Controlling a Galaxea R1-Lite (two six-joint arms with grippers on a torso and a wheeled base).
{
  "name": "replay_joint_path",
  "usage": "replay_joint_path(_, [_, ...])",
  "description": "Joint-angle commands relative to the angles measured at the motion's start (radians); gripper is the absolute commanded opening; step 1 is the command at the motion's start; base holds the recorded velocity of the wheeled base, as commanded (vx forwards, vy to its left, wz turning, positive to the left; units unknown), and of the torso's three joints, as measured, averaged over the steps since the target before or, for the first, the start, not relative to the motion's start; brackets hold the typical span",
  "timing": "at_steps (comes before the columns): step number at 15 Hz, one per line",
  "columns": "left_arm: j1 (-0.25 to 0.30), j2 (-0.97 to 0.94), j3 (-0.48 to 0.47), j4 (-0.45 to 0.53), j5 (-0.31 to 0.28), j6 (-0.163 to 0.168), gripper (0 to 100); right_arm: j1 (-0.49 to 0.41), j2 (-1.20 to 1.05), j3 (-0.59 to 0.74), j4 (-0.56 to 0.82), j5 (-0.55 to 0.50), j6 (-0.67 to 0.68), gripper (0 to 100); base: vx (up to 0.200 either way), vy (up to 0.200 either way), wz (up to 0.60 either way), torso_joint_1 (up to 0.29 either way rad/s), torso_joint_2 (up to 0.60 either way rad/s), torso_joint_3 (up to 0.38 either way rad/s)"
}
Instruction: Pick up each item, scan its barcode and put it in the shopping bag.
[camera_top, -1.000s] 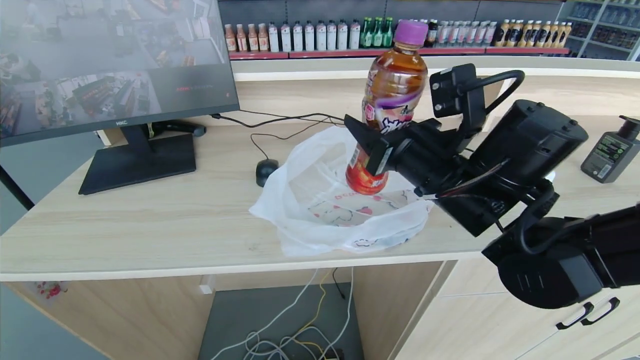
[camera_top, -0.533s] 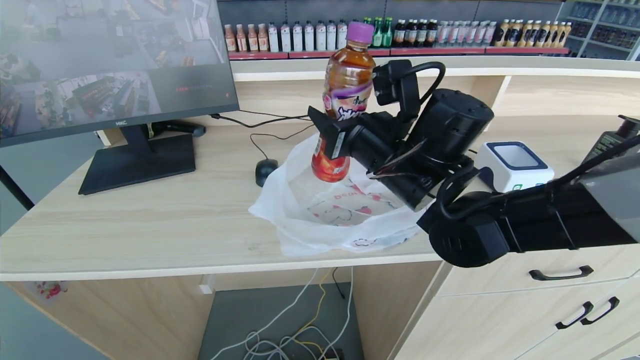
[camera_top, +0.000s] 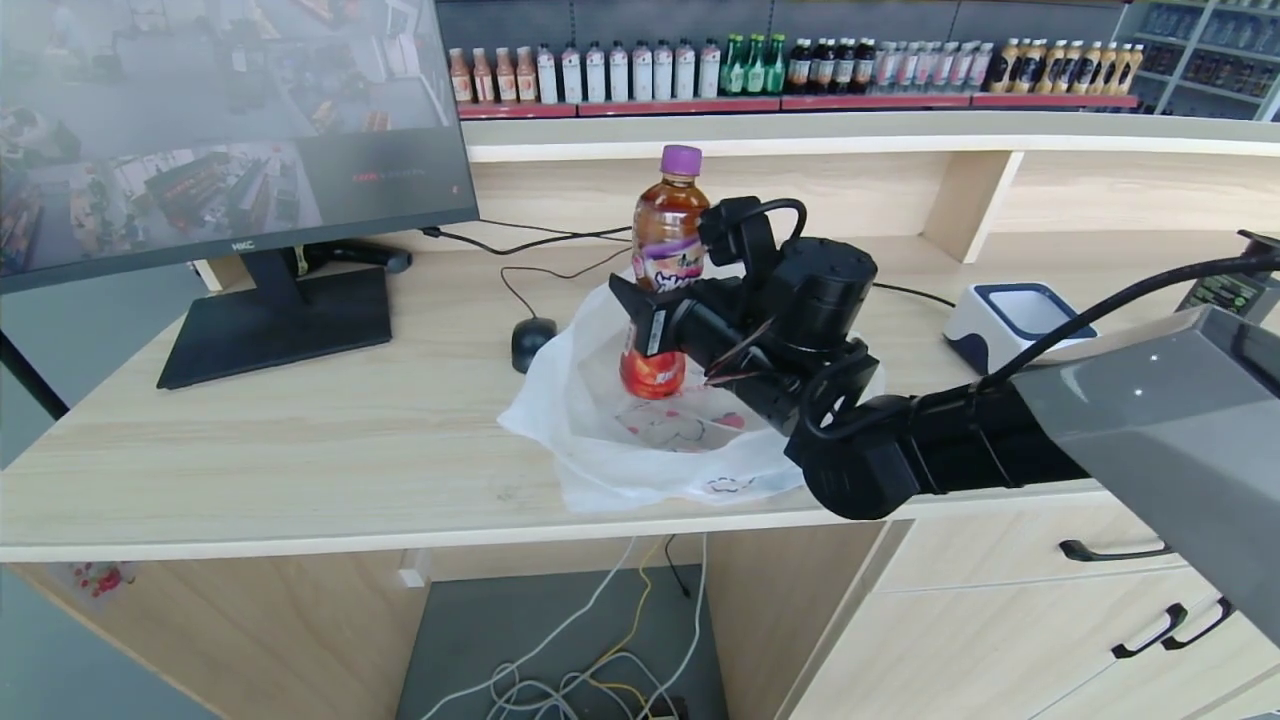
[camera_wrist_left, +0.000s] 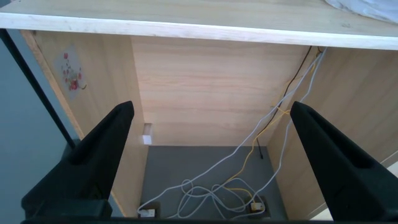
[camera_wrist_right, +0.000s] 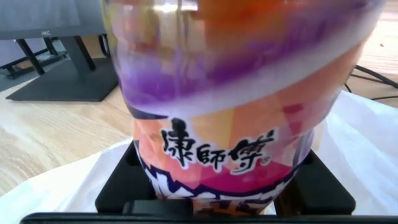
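Bottle (camera_top: 665, 225): cap (camera_top: 681, 159) seen from head, label (camera_wrist_right: 217, 152) from wrist.

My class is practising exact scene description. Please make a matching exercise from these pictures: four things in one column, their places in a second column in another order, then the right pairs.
Things
1. bottle
2. shopping bag
3. mouse
4. scanner

Places
A. on the counter, between the monitor stand and the bag
B. held upright by the right gripper
C. lying open on the counter near its front edge
D. on the counter, to the robot's right of the bag, apart from it

Pairs: 1-B, 2-C, 3-A, 4-D
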Motion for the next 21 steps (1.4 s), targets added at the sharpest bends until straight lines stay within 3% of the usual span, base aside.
replay_joint_path(1, [0.000, 0.000, 0.000, 0.000, 0.000, 0.000, 100, -0.006, 0.022, -0.003, -0.002, 0.001, 0.000, 0, 0.000, 0.000, 0.00, 0.000, 0.00, 0.000])
replay_joint_path(17, [0.000, 0.000, 0.000, 0.000, 0.000, 0.000, 100, -0.006, 0.066, -0.021, -0.037, -0.005, 0.004, 0, 0.000, 0.000, 0.00, 0.000, 0.00, 0.000])
replay_joint_path(21, [0.000, 0.000, 0.000, 0.000, 0.000, 0.000, 100, -0.006, 0.073, 0.038, -0.153, -0.007, -0.017, 0, 0.000, 0.000, 0.00, 0.000, 0.00, 0.000])
